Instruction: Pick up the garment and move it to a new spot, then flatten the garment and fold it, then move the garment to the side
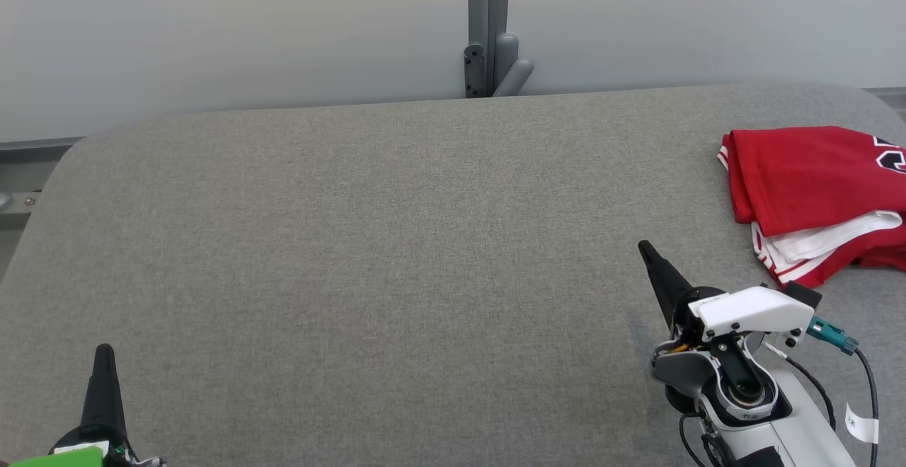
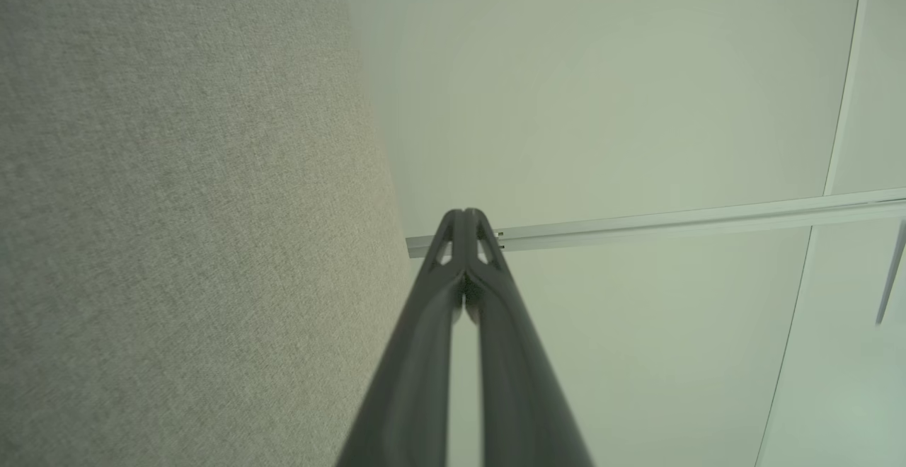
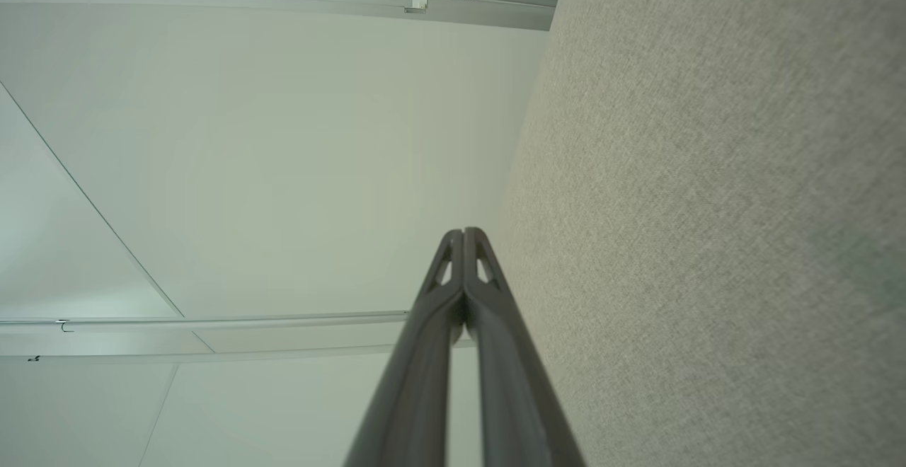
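Observation:
The garment (image 1: 814,191), a red jersey with white trim, lies folded at the far right of the grey fabric table (image 1: 396,240), partly cut off by the head view's right edge. My right gripper (image 1: 645,248) is shut and empty, hovering left of and nearer than the garment, apart from it. At the lower left, my left gripper (image 1: 104,349) is also shut and holds nothing. In the left wrist view the left gripper (image 2: 464,214) has its fingertips pressed together. The right wrist view shows the right gripper (image 3: 463,232) closed the same way, beside the grey table surface (image 3: 708,205).
A pale wall with a grey upright post (image 1: 488,28) runs behind the table. The table's rounded far corners sit at the left and right. A wide stretch of bare grey fabric lies between the two grippers.

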### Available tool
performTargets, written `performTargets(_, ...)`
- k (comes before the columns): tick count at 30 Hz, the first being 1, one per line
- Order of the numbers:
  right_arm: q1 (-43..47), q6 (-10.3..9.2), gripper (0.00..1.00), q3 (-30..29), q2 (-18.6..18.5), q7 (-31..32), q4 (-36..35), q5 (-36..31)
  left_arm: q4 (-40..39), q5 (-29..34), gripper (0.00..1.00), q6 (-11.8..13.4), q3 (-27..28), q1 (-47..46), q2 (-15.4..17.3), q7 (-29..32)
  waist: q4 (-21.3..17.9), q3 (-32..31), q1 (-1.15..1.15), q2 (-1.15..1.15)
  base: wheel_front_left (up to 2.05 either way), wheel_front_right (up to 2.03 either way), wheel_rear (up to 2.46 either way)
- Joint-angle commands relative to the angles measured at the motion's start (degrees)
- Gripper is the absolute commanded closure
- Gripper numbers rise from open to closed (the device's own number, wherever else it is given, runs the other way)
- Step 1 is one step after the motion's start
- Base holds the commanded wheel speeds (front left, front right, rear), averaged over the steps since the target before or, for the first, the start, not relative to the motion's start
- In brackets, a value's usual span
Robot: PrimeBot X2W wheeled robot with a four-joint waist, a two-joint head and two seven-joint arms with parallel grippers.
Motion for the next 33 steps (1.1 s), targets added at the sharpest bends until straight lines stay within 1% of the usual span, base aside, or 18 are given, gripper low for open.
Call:
performTargets(1, -1.08, 0.02, 1.00, 0.13, -0.26, 0.42, 0.24, 1.16, -0.30, -1.08, 1.00, -0.41, 0.39, -0.88, 0.16, 0.37, 0.00, 0.02, 0.00, 0.00, 0.00, 0.00, 0.00)
performTargets(15, -2.63, 0.02, 1.00, 0.54, -0.28, 1.72, 1.81, 6.97, -0.29, -6.54, 1.00, -0.53, 1.77, -1.15, 0.16, 1.64, -0.08, 0.33, 0.00, 0.00, 0.00, 0.00, 0.00)
performTargets(33, -2.58, 0.02, 1.00, 0.58, -0.28, 1.61, 1.72, 6.81, -0.29, -6.38, 1.00, -0.53, 1.70, -1.13, 0.14, 1.54, -0.08, 0.33, 0.00, 0.00, 0.00, 0.00, 0.00)
